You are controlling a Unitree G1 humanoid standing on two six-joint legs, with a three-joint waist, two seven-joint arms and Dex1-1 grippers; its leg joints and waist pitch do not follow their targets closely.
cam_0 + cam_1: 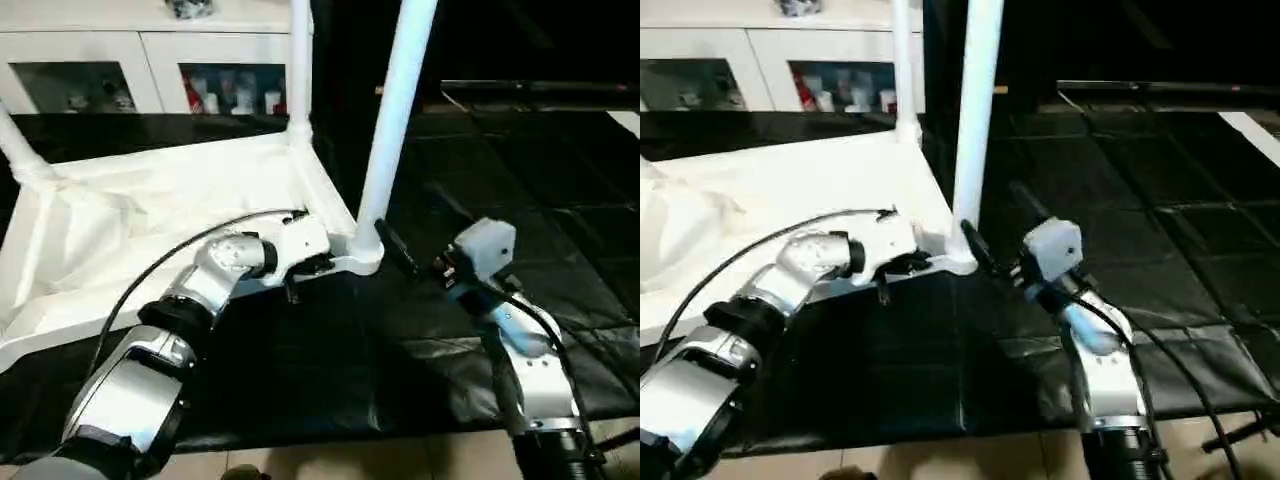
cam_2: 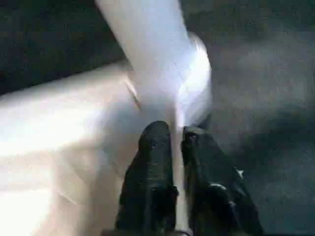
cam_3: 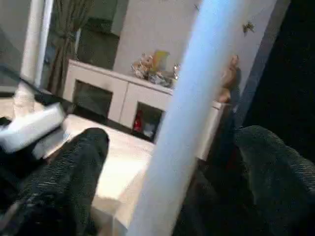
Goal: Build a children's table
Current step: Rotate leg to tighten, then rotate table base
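Three legs point(image 1: 398, 110) upright, R gripper point(image 1: 398, 252) beside.

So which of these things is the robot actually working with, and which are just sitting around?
Part of the job:
- upturned white table top
- near leg standing in its corner
- two further legs

Just there:
- white glass-door cabinet with bottles inside
- black floor mats

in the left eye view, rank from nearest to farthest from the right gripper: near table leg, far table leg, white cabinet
1. Near table leg, just beside the right gripper, at the tabletop's near corner.
2. Far table leg, at the corner behind.
3. White cabinet, along the back wall.
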